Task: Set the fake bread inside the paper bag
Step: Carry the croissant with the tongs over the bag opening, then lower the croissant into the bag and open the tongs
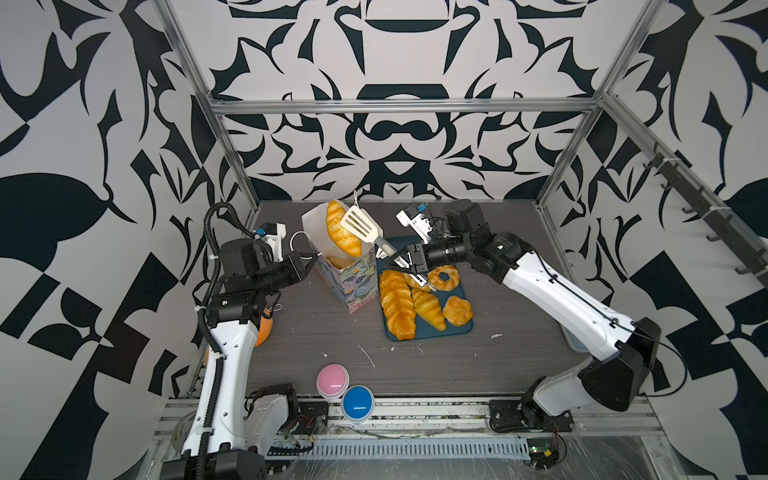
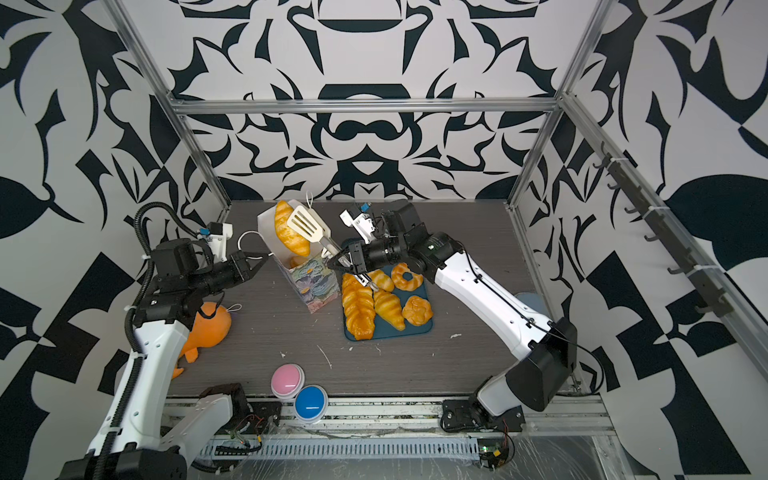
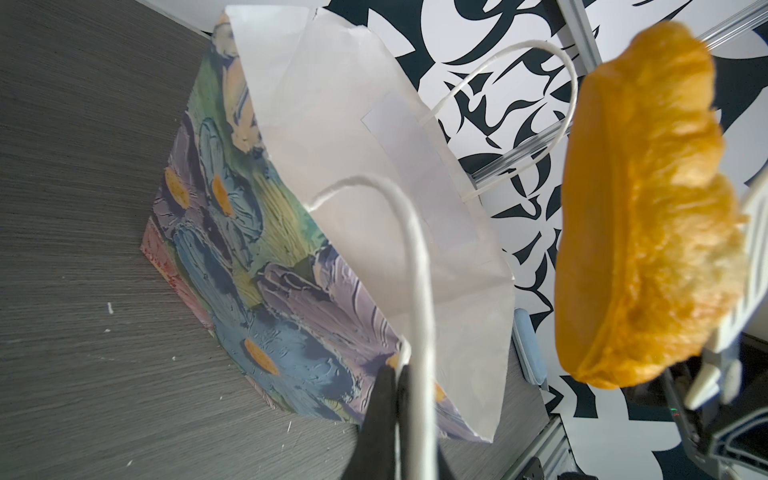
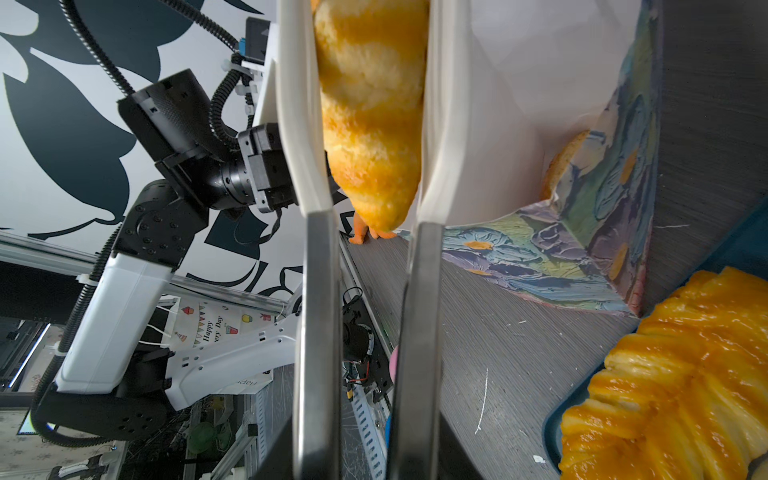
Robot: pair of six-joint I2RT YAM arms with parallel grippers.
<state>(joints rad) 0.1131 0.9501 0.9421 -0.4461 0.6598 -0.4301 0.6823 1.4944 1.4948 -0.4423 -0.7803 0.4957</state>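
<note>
Pinching the bag (image 1: 353,286) handle with closed jaws, the left tool (image 1: 311,260) steadied its mouth so the right tool (image 1: 397,264), clamped on tongs (image 1: 360,226), could hold a croissant (image 1: 341,235) just above the opening; remaining bread (image 1: 397,303) lay on the tray (image 1: 465,328).

Glossy braided loaf (image 1: 397,305), matt paper bag (image 1: 353,284), wood-grain table (image 1: 436,365), steel-and-plastic tongs (image 1: 360,225).

Lab robot cell: aluminium frame (image 1: 399,106), patterned walls (image 1: 399,50).
</note>
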